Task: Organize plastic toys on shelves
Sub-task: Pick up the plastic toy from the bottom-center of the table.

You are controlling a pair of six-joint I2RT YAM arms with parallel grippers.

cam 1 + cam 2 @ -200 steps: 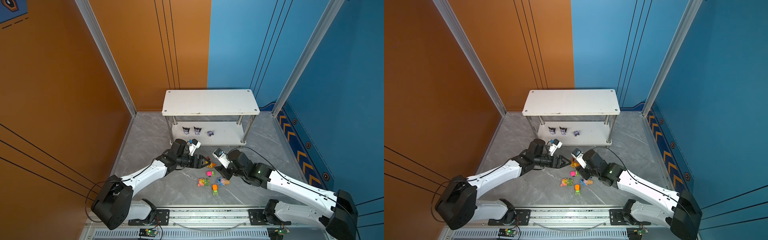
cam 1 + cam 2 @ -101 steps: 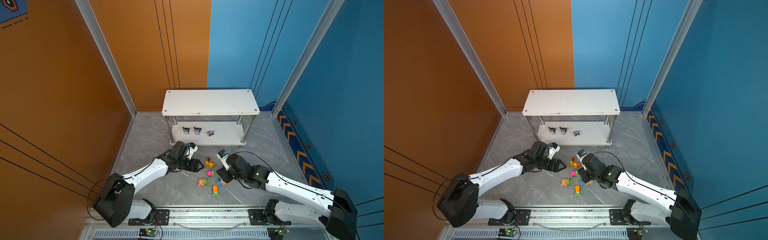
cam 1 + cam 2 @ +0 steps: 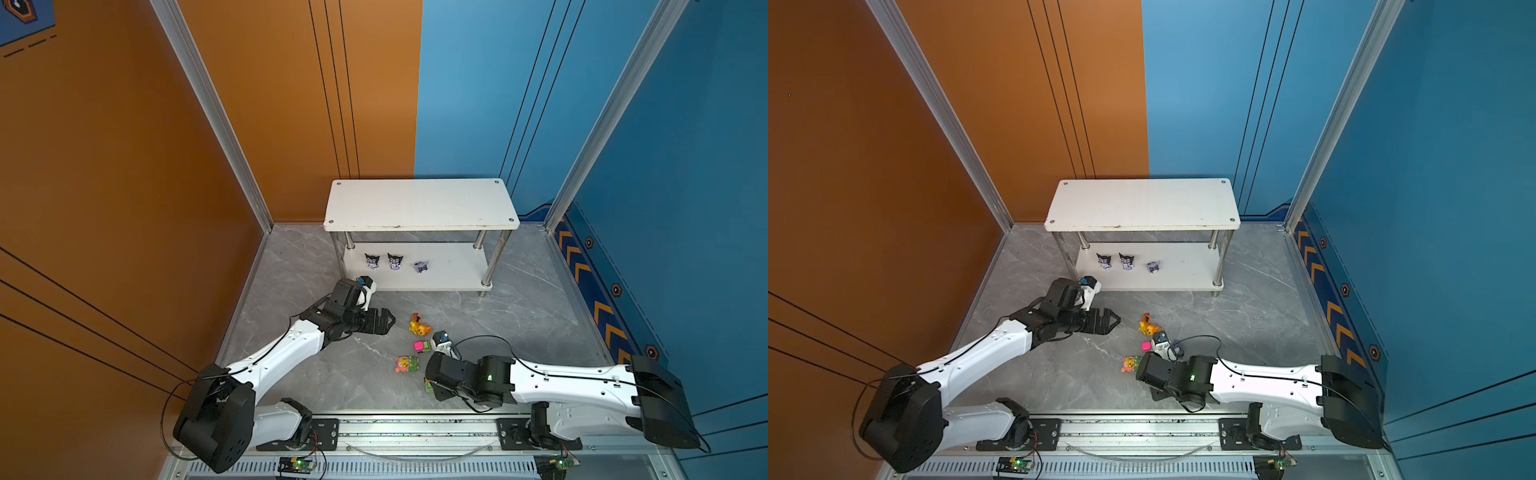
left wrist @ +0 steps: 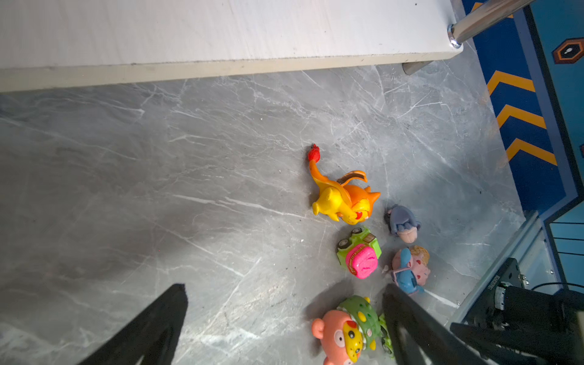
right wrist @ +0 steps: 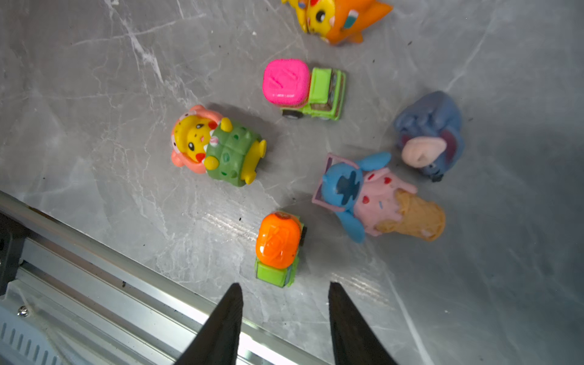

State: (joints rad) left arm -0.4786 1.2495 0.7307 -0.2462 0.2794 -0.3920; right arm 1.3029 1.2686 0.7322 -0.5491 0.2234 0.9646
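The shelves point(image 3: 419, 203) stand at the back, with three black-purple horned toys point(image 3: 395, 261) on the lower board. On the floor lie an orange dragon point(image 4: 343, 199), a grey donkey point(image 5: 429, 136), a pink-topped green car point(image 5: 303, 90), a blue one on a cone point(image 5: 373, 196) and a pink-yellow one point(image 5: 218, 145). My left gripper point(image 3: 384, 322) is wide open and empty, just left of the dragon point(image 3: 419, 325). My right gripper point(image 5: 284, 294) is open and empty, its tips just short of an orange-topped green car point(image 5: 278, 249).
An aluminium rail point(image 5: 94, 252) runs along the front edge, right beside my right gripper. Orange and blue walls close in the grey marble floor point(image 3: 519, 316). Chrome legs point(image 3: 496, 257) carry the shelf boards.
My left gripper has drawn back leftward from the orange dragon and opened wide. My right arm has pulled back toward the front rail, down to the orange-topped green car.
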